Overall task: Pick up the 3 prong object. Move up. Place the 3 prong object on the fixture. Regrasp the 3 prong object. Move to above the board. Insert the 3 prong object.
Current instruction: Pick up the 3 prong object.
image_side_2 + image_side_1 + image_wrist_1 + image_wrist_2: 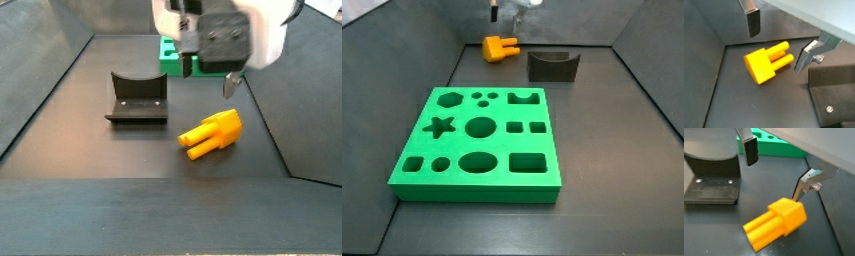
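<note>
Pick-up step: we see the jaws open above the 3 prong object, nothing held.

Largest first: board lies flat on the floor; fixture stands well apart from it, empty. The gripper hovers with jaws wide. The 3 prong object lies on its side near the fixture, below the fingers, untouched. We judge the next move is a straight descent, then closing on the block.

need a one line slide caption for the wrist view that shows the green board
Open gripper poised above the yellow 3 prong object lying on the dark floor, fixture and green board beyond.
</note>
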